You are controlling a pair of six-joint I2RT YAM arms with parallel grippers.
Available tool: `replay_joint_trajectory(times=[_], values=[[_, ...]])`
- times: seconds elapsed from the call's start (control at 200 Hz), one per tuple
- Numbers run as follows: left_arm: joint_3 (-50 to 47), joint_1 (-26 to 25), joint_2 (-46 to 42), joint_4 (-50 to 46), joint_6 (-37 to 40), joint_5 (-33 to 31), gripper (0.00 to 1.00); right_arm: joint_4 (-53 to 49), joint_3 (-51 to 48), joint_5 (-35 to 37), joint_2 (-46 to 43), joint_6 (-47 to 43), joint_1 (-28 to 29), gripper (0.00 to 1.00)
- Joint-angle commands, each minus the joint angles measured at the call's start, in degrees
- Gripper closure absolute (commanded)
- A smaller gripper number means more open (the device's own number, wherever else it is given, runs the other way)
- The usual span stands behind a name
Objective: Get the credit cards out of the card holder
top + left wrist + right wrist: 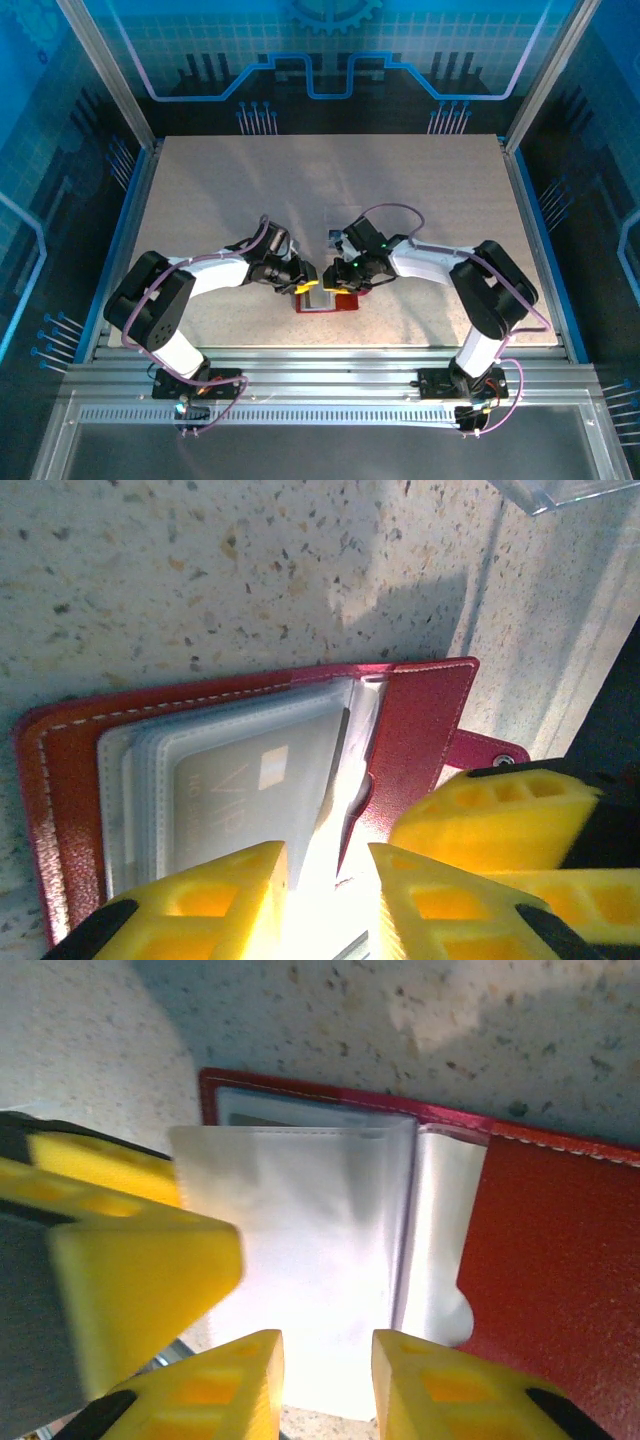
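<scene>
- The left gripper (325,905) has its yellow fingers (215,905) a little apart, straddling the near edge of a clear pocket. I cannot tell whether they pinch it.
- The right gripper (325,1385) shows the same narrow gap, set over a glaring clear sleeve leaf. No firm hold is evident.
- The card holder (325,300) lies opened flat by the table's (400,180) near edge, about midway along it, with both grippers meeting over it.
- One pocket holds a pale credit card (245,790) lettered "VIP". The other pockets are too washed out to read.
- The task looks to be at an early stage, with at least that card left to draw out.
- A corner of the clear tray (565,492) lies beyond the holder, and a dark blue card shows in it.
</scene>
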Motion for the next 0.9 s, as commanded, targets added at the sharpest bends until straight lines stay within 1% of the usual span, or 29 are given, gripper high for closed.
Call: replay_joint_trajectory(times=[0.0, 0.32, 0.37, 0.705, 0.895], values=[[1.2, -1.0, 0.0, -0.2, -0.3, 2.0, 0.73, -2.8, -1.2, 0.9, -3.2, -0.2, -1.4, 0.71], [5.9, -3.3, 1.5, -2.2, 0.0, 1.9, 0.70, -5.5, -3.1, 2.8, -9.2, -1.3, -4.8, 0.71], [6.7, -3.8, 2.0, -2.3, 0.1, 1.8, 0.70, -6.1, -4.9, 3.3, -10.1, -1.6, -5.4, 0.71], [12.4, -7.3, 7.7, -1.8, -0.7, 2.2, 0.69, -10.5, -7.9, 7.1, -16.0, -4.0, -9.8, 0.71], [15.1, -9.2, 11.5, -1.2, -1.4, 2.5, 0.66, -11.3, -9.6, 6.7, -18.2, -4.9, -12.6, 0.70]])
